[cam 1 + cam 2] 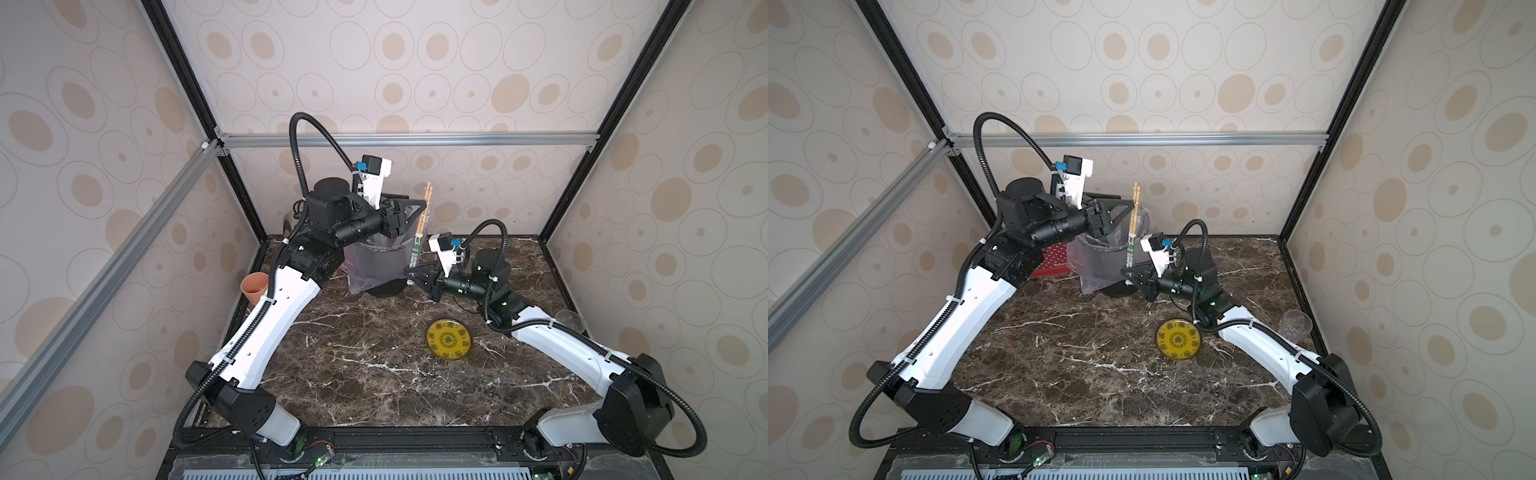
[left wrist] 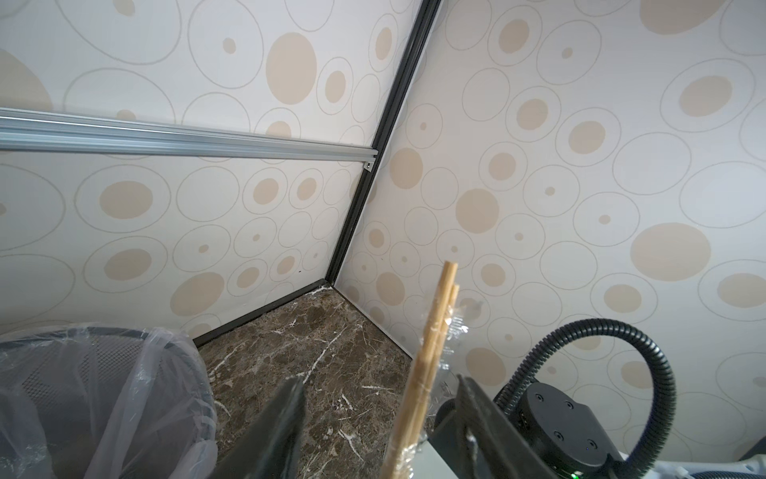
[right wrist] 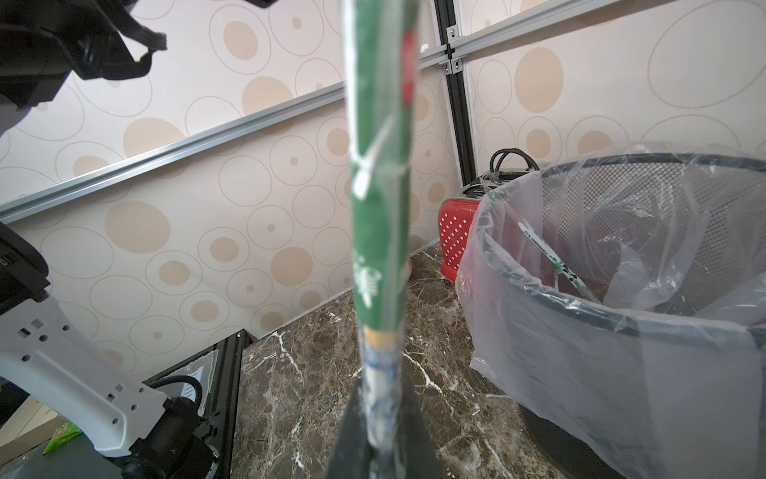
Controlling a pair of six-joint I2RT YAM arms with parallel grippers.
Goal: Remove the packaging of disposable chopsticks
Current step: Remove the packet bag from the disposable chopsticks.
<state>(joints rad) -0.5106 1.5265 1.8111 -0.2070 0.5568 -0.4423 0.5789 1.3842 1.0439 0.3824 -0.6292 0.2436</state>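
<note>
The disposable chopsticks (image 1: 427, 195) (image 1: 1136, 195) (image 2: 433, 340) stand nearly upright beside the bin, and their bare tan upper half sticks out of the packaging (image 1: 417, 249) (image 1: 1131, 253) (image 3: 381, 207). The packaging is a clear sleeve with a green printed part low down. My left gripper (image 1: 419, 205) (image 1: 1128, 205) (image 2: 377, 385) is open around the bare upper part. The sticks pass between its jaws, close to one finger (image 2: 468, 394). My right gripper (image 1: 409, 276) (image 1: 1125, 276) (image 3: 379, 414) is shut on the sleeve's bottom end, below the green print.
A grey mesh bin (image 1: 374, 257) (image 1: 1096, 257) (image 3: 621, 290) lined with a translucent bag stands just behind the grippers. A yellow dish (image 1: 449, 338) lies toward the right arm. An orange cup (image 1: 253, 286), a clear cup (image 1: 1295, 326) and a red dotted box (image 1: 1054, 259) stand at the table's edges.
</note>
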